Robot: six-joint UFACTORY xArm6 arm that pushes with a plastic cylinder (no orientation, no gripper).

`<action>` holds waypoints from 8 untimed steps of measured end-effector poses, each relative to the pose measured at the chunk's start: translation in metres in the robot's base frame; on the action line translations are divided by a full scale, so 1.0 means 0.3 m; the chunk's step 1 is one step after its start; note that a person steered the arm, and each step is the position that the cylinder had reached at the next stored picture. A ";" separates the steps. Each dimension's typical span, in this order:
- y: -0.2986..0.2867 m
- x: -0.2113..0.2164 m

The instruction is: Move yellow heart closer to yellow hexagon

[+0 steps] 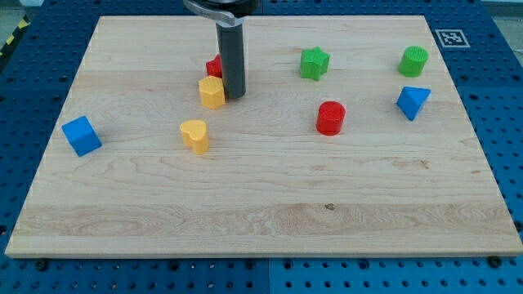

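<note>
Camera view: a wooden board is seen lying on a blue table. No pincer is carried by this arm, so nothing can be held wide, narrow or shut; only a dark rod is seen, and my tip is set down far back on the board. It is placed just right of the yellow hexagon, touching it or almost. A red block, partly hidden by the rod, is just behind them. The yellow heart is found nearer and a little to the left, apart from the hexagon. It is judged that the tip must be brought round to the heart's near side, so the heart can be pushed away toward the hexagon.
</note>
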State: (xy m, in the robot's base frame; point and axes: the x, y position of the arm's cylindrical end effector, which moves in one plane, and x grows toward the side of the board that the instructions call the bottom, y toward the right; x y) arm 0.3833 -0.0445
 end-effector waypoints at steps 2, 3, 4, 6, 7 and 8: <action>0.155 0.262; 0.210 0.403; 0.178 0.501; -0.147 0.584; -0.252 0.478; -0.237 0.359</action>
State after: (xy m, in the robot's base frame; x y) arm 0.4911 -0.1156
